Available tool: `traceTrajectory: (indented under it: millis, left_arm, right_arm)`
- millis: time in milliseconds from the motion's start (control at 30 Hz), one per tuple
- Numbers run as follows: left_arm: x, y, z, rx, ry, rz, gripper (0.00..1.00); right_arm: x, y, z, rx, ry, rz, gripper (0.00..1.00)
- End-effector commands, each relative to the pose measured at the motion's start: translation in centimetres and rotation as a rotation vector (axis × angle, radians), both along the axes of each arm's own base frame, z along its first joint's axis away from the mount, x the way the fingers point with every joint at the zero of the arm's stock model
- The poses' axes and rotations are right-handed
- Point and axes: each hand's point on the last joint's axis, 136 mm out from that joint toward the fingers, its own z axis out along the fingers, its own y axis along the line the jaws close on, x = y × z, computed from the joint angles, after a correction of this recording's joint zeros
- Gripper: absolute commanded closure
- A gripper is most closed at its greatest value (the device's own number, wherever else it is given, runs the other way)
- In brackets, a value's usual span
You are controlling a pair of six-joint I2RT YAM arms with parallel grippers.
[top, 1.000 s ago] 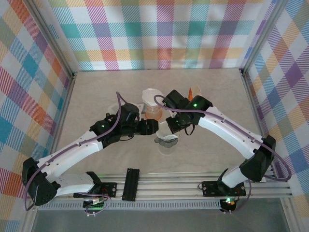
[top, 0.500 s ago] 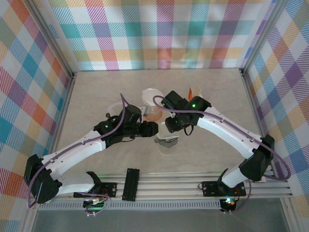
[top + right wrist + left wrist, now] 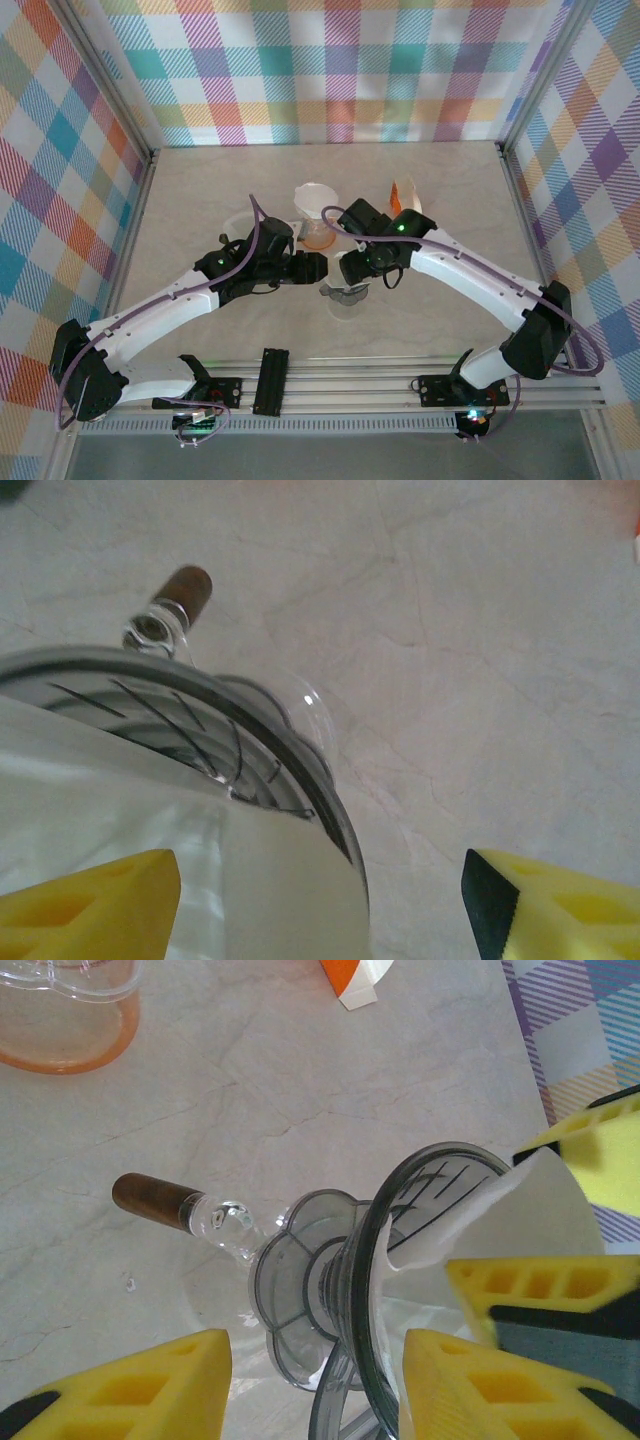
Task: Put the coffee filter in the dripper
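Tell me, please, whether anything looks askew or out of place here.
The dripper stands upright, but the paper filter pokes out past its rim instead of sitting fully inside.

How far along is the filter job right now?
Done: the white filter sits inside the dripper, one edge standing past the rim. In hand: the right gripper is open around it; the left gripper, also open, brackets the dripper. Left: probably settling the filter and withdrawing both arms.
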Motion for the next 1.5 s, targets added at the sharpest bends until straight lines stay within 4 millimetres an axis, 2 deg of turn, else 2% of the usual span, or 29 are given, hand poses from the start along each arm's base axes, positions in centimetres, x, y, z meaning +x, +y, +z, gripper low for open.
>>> traceTrajectory:
  millis: [0,733,1033,1133,1300,1467]
  left_arm:
    - [-0.2,-0.6,0.1,-0.019,0.005,-0.017,0.51]
    - [-0.1,-1.1,0.2,-0.035,0.016,-0.015,0.48]
    - [0.2,-1.5,0.7,-0.063,0.003,-0.012,0.36]
    - [0.3,-1.5,0.6,-0.059,0.006,-0.008,0.38]
    - [0.0,-1.6,-0.4,-0.033,0.035,-0.019,0.49]
    - [0.0,-0.9,-1.0,0.007,0.045,-0.005,0.55]
  right_arm:
    - [0.4,0.7,-0.4,0.057,0.006,-0.032,0.24]
    - [0.1,0.6,-5.3,0.031,0.088,-0.066,0.23]
    - [-0.1,0.5,-5.8,0.024,0.097,-0.07,0.22]
    - [-0.1,0.5,-5.8,0.026,0.096,-0.072,0.22]
    - [0.0,0.6,-5.5,0.031,0.092,-0.073,0.22]
    - [0.3,1.2,-3.8,0.064,0.072,-0.064,0.22]
